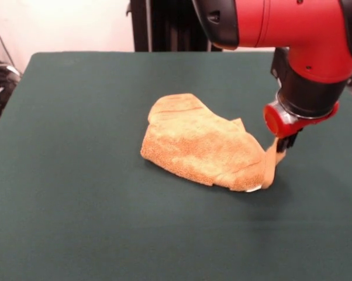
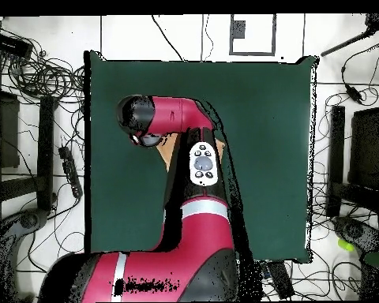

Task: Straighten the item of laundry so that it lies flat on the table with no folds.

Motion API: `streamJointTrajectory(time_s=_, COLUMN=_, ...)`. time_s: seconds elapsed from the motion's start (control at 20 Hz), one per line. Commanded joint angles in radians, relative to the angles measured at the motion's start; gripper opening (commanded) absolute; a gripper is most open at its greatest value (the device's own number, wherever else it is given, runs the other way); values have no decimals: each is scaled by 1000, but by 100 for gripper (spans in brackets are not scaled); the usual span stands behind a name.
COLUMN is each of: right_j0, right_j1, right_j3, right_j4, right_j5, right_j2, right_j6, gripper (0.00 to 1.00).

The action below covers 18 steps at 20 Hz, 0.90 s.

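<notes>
Towel (image 1: 199,143), golden-orange terry, lies bunched near the middle of the table (image 1: 76,205), a little toward 3 o'clock in the front view. Its long axis runs from about 10 o'clock to 4 o'clock, the broader rounded end at 10 and a narrow pulled-up corner at 4. At least 1 layer looks doubled over, with a visible fold edge along the upper side, so it is not yet flat.

Gripper (image 1: 281,147) hangs just beyond that 4 o'clock corner, and a thin strip of cloth rises from the table into its tips; I judge the tips pinched together on this corner. In the overhead view the arm covers nearly all the cloth, leaving only a small orange patch (image 2: 169,150) beside the wrist.

Terry of this kind should be light, soft and limp, with no stiffness to hold a shape, and it will likely drag on the felt-like surface. Corners or hems make the best holds; a pull outward toward 4 o'clock would probably draw the folded layer open.
</notes>
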Motion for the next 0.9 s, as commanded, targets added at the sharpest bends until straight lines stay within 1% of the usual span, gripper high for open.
streamJointTrajectory(time_s=0.05, right_j0=29, right_j1=42, right_j3=134, right_j4=50, right_j5=25, right_j2=10, right_j6=315, gripper=0)
streamJointTrajectory(time_s=0.3, right_j0=19, right_j1=41, right_j3=142, right_j4=66, right_j5=28, right_j2=9, right_j6=297, gripper=0)
streamJointTrajectory(time_s=0.4, right_j0=11, right_j1=41, right_j3=142, right_j4=65, right_j5=36, right_j2=13, right_j6=273, gripper=0)
streamJointTrajectory(time_s=0.55, right_j0=-18, right_j1=40, right_j3=142, right_j4=56, right_j5=46, right_j2=31, right_j6=207, gripper=0)
streamJointTrajectory(time_s=0.65, right_j0=-48, right_j1=39, right_j3=148, right_j4=53, right_j5=52, right_j2=50, right_j6=153, gripper=0)
streamJointTrajectory(time_s=0.75, right_j0=-96, right_j1=40, right_j3=168, right_j4=54, right_j5=50, right_j2=79, right_j6=85, gripper=0)
streamJointTrajectory(time_s=0.8, right_j0=-124, right_j1=39, right_j3=186, right_j4=55, right_j5=38, right_j2=96, right_j6=50, gripper=0)
streamJointTrajectory(time_s=0.9, right_j0=-176, right_j1=43, right_j3=222, right_j4=64, right_j5=24, right_j2=120, right_j6=16, gripper=0)
